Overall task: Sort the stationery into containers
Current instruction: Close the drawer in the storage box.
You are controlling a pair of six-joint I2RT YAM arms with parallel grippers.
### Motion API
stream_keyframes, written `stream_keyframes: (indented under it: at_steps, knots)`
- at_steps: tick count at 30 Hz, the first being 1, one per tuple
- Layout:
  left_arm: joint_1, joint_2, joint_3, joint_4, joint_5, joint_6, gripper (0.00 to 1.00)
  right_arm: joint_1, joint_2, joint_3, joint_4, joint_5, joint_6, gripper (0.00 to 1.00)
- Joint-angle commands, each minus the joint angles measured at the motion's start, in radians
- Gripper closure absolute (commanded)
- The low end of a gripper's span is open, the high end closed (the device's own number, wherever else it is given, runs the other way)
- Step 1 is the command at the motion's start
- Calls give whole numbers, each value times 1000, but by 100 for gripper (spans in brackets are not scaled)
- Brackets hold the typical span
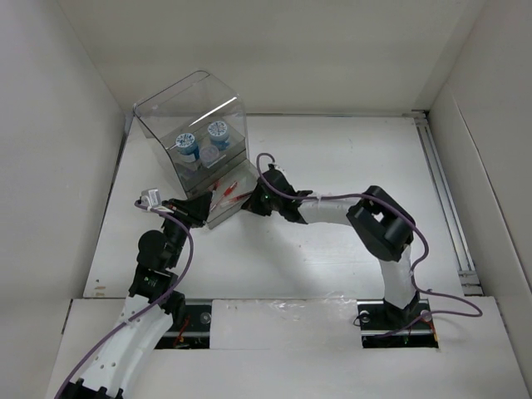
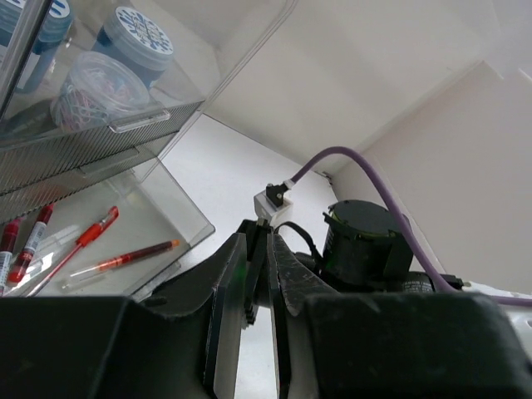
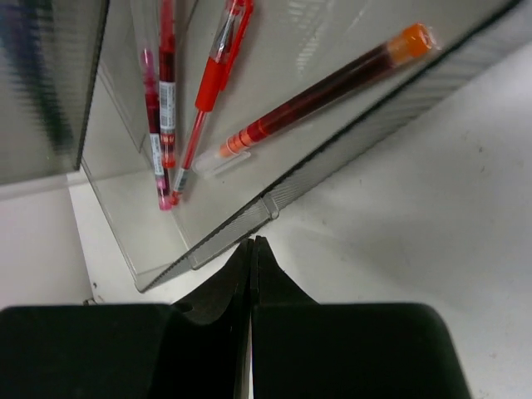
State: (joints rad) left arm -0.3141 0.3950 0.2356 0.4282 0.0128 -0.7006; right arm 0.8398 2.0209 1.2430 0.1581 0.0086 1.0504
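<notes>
The clear acrylic box (image 1: 189,108) stands at the far left with round tubs with blue-white lids (image 1: 218,130) inside; they also show in the left wrist view (image 2: 141,33). Its bottom drawer (image 1: 237,179) is pulled out and holds thin red pens (image 1: 223,196), also in both wrist views (image 2: 83,241) (image 3: 320,87). My right gripper (image 3: 252,243) is shut and empty, its tips just at the drawer's front wall (image 3: 274,204). My left gripper (image 2: 258,241) is empty beside the drawer's corner (image 2: 195,224), jaws a narrow gap apart. I cannot make out the markers.
White walls enclose the table on the left, back and right. A metal rail (image 1: 449,208) runs along the right side. The right arm's wrist (image 2: 362,237) lies close in front of my left gripper. Purple cables (image 1: 187,249) trail from both arms.
</notes>
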Motion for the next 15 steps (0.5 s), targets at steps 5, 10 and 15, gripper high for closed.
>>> stream_keyframes:
  at_steps: [5,10,15]
  knots:
    - [-5,-8,-5,41,3,-2,86,-34,22,87,125,-16,-9,100]
    - [-5,-8,-5,41,3,-2,86,-45,103,183,153,-85,-9,100]
    - [-5,-8,-5,41,-7,-2,86,-45,166,229,173,-113,32,100]
